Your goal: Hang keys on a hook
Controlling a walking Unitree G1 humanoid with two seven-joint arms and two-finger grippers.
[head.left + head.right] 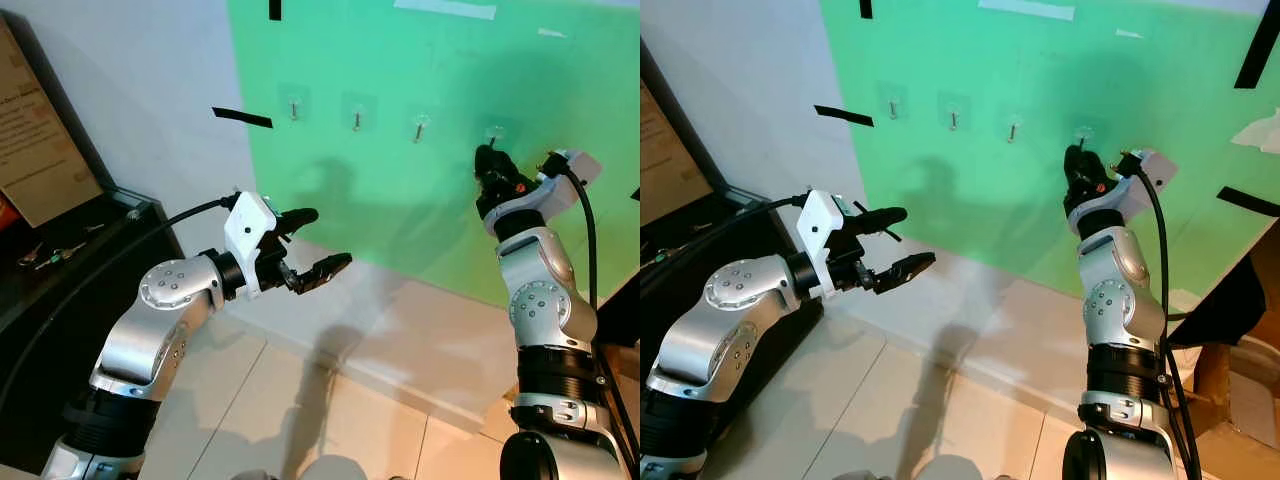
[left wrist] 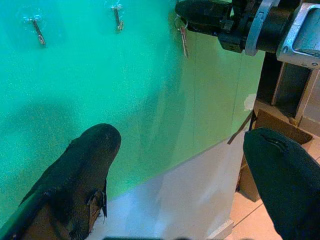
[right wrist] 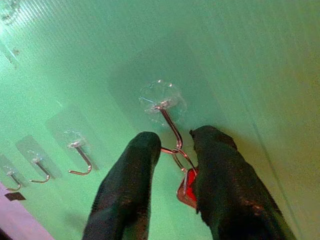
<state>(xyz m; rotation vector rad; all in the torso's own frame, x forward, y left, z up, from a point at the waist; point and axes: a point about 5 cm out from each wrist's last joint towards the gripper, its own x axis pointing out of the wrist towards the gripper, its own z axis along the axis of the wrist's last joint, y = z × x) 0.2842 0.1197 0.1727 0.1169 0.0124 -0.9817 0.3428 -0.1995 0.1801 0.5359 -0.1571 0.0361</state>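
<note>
4 hooks (image 1: 356, 120) lining green wall (image 1: 400, 220) | right tool (image 3: 176, 165) open around keys (image 3: 186, 187), ring meeting rightmost hook (image 3: 170, 122) | left tool (image 1: 312, 245) spread, hanging idle

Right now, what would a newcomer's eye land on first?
The right gripper raised at the green wall, open around a key ring with a red tag on the rightmost hook. Next, the left gripper hovering open, below the left part of the row of hooks.
</note>
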